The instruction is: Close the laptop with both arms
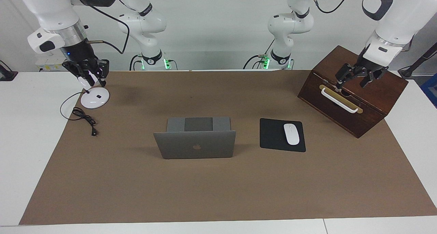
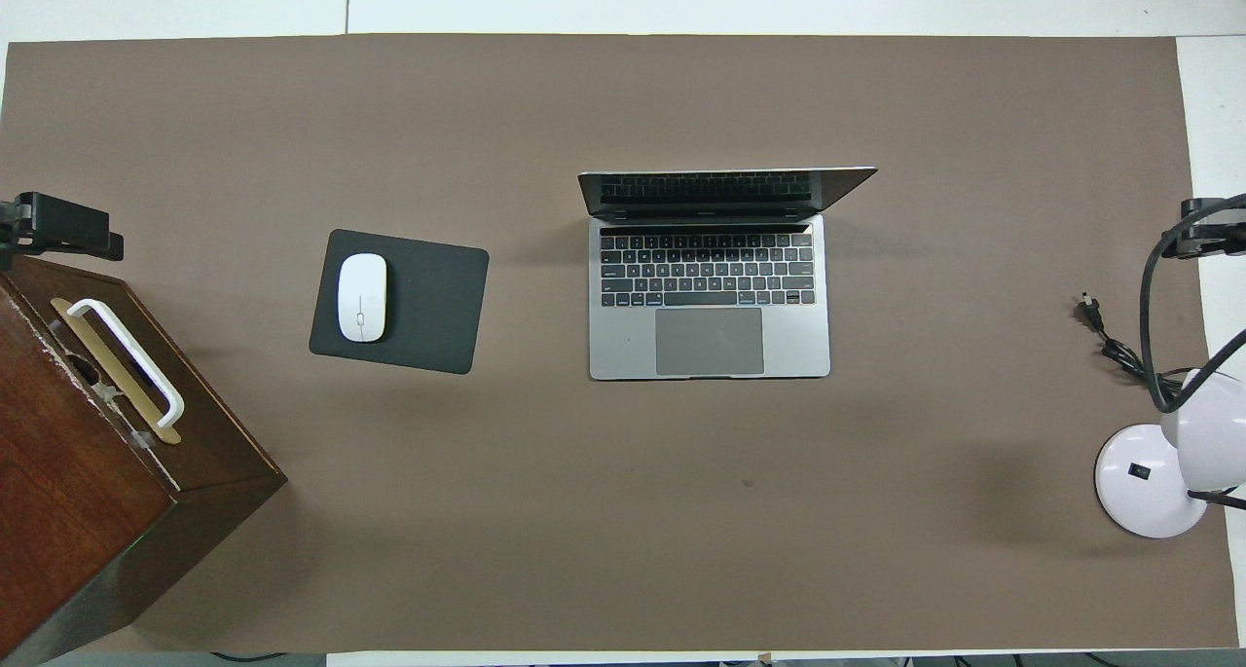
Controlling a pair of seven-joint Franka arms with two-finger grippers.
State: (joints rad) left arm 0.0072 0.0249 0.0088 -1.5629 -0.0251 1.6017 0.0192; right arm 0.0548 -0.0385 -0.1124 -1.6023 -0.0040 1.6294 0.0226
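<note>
The silver-grey laptop (image 1: 196, 145) stands open at the middle of the brown mat, its lid with the apple logo raised upright. In the overhead view the laptop (image 2: 711, 297) shows its dark keyboard and trackpad. My left gripper (image 1: 353, 78) hangs open over the wooden box, over its handle, far from the laptop; it shows at the edge of the overhead view (image 2: 63, 237). My right gripper (image 1: 89, 73) hangs nearly closed over the white desk lamp at the right arm's end of the table; only its tip shows in the overhead view (image 2: 1212, 239). Neither gripper holds anything.
A dark wooden box (image 1: 355, 100) with a white handle (image 1: 339, 100) sits at the left arm's end. A black mouse pad (image 1: 273, 135) with a white mouse (image 1: 291, 134) lies beside the laptop. A white lamp base (image 1: 95, 98) and a black cable (image 1: 83, 118) lie at the right arm's end.
</note>
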